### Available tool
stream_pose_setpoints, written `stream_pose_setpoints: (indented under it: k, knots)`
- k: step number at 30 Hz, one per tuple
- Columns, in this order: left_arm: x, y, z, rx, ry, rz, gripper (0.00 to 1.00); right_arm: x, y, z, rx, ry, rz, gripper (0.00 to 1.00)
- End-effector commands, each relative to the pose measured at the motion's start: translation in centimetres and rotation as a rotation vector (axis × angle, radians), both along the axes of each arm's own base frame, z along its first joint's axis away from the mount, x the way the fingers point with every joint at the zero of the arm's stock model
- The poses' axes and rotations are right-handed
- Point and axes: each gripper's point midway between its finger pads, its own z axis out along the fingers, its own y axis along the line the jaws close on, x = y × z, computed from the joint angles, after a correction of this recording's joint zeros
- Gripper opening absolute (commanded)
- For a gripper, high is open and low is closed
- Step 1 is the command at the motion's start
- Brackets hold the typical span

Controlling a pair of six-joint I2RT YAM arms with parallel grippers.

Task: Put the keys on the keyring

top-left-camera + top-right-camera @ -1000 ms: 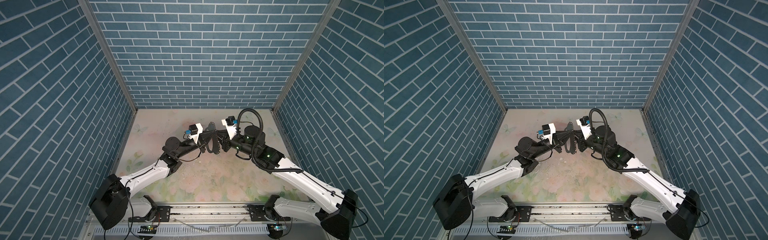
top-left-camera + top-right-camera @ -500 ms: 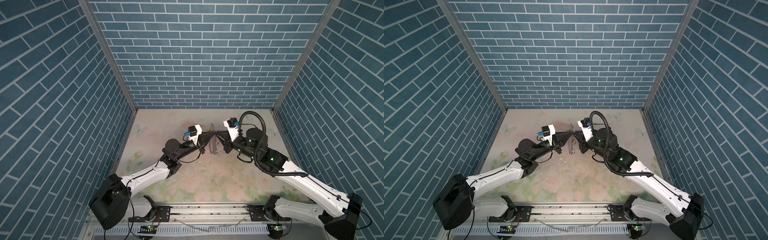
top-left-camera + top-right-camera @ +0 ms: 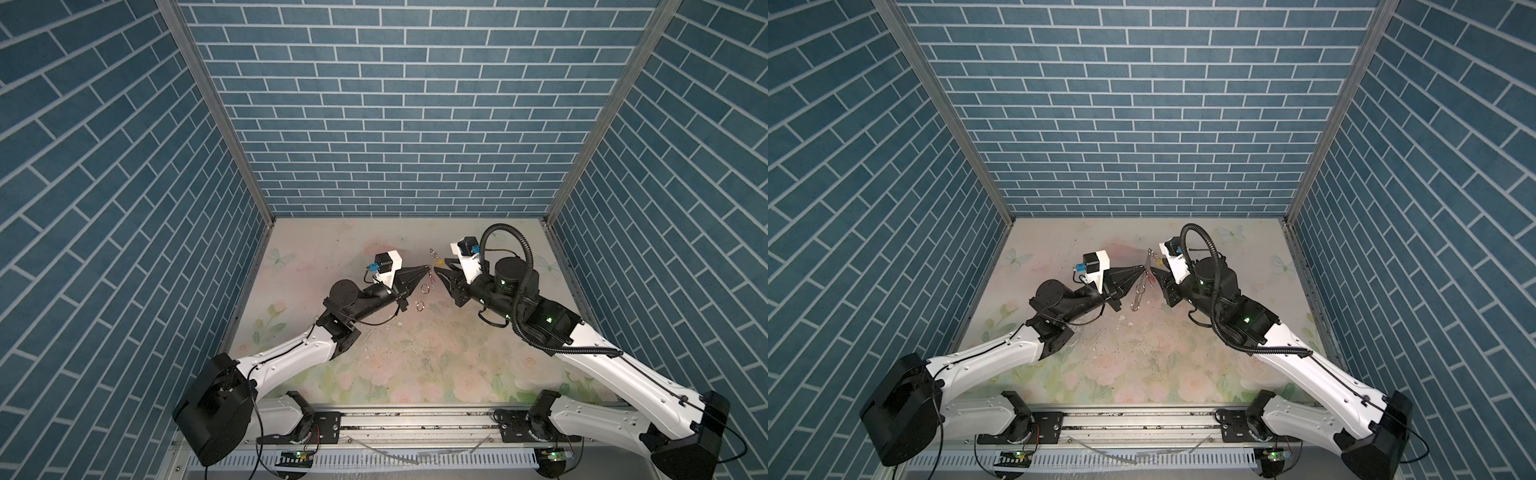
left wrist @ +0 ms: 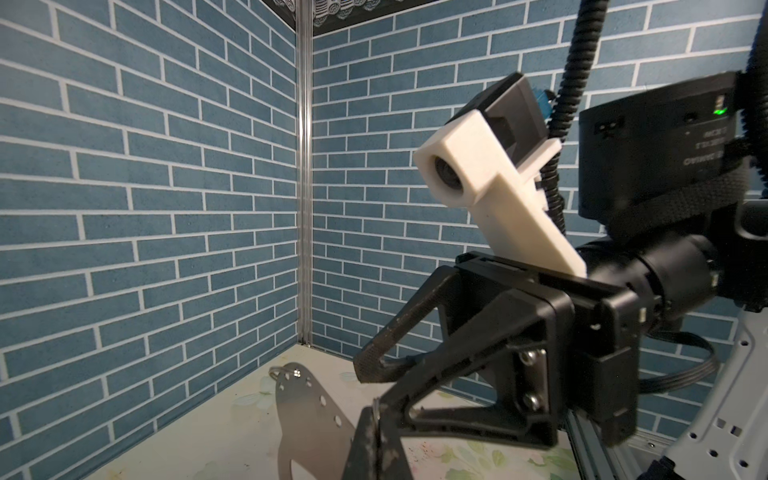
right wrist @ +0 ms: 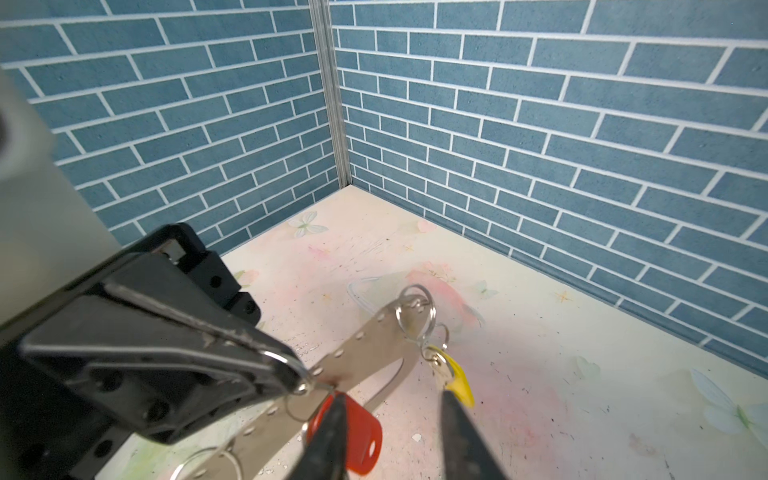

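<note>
Just ahead of my right gripper (image 5: 392,395), jaws newly parted and empty, the red-tagged key (image 5: 357,436) hangs from the keyring (image 5: 374,345); my left gripper (image 5: 297,376) stays clamped on it. Threading isn't done yet.

blue brick walls (image 3: 374,124), floral tabletop (image 3: 415,353), metal rail (image 3: 415,420)
</note>
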Motion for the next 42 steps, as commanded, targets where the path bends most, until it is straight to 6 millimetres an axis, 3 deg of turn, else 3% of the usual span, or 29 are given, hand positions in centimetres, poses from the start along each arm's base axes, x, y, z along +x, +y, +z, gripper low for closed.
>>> stream_pose_setpoints:
  k: [1, 8, 15, 33, 39, 40, 42]
  knots:
    - [-1.3, 0.7, 1.2, -0.032, 0.002, -0.025, 0.00, -0.5, -0.1, 2.9, 0.024, -0.044, 0.036, 0.62]
    - [-2.3, 0.4, 2.2, -0.037, -0.019, -0.084, 0.00, -2.9, 1.7, 3.9, 0.071, -0.042, 0.222, 0.49]
    - [-2.8, 0.2, 2.5, -0.038, -0.022, -0.113, 0.00, -4.2, 2.0, 5.2, 0.101, -0.062, 0.296, 0.36]
    - [-3.8, -0.2, 2.7, -0.018, -0.029, -0.182, 0.00, -4.7, 2.0, 6.6, 0.115, -0.102, 0.330, 0.27]
    - [-4.2, -0.7, 1.7, 0.017, -0.009, -0.222, 0.00, -5.0, 2.1, 6.8, 0.117, -0.107, 0.355, 0.24]
    - [-4.3, -0.8, 2.6, 0.010, -0.024, -0.228, 0.00, -5.1, 2.1, 6.9, 0.118, -0.111, 0.360, 0.24]
    - [-4.3, -1.0, 2.5, 0.029, -0.018, -0.240, 0.00, -5.2, 2.1, 6.9, 0.117, -0.113, 0.367, 0.24]
